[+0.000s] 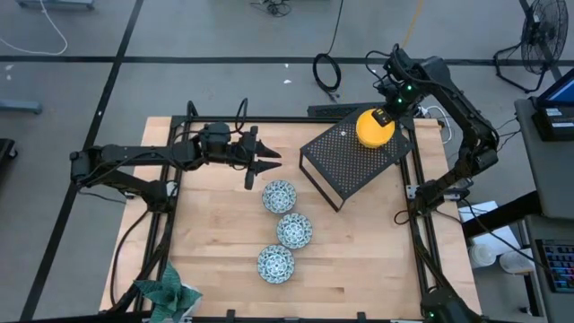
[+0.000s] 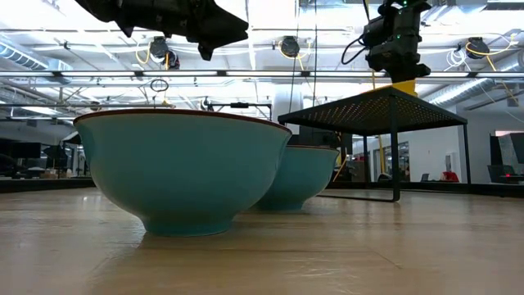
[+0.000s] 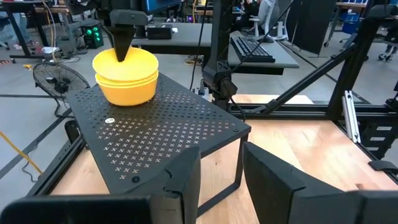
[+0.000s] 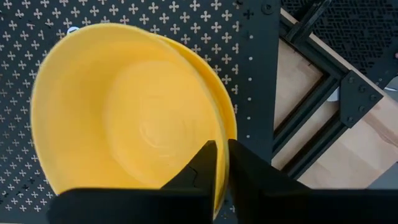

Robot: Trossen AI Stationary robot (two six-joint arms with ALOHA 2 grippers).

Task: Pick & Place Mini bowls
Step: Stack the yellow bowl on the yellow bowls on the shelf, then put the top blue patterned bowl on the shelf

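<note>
Rim of the top yellow bowl (image 4: 124, 112), light, rigid and slick, sits pinched between the right gripper (image 4: 221, 163) fingers; left gripper (image 1: 266, 165) fingers part-open, empty

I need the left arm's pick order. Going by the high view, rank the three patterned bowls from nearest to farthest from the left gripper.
From the left gripper, hovering mid-table:
1. Top teal-patterned white bowl, just below it.
2. Middle patterned bowl, farther down.
3. Bottom patterned bowl, nearest the table's front edge.

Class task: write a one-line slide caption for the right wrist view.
Right hand pinching the rim of stacked plain yellow mini bowls on the black perforated metal stand.
</note>
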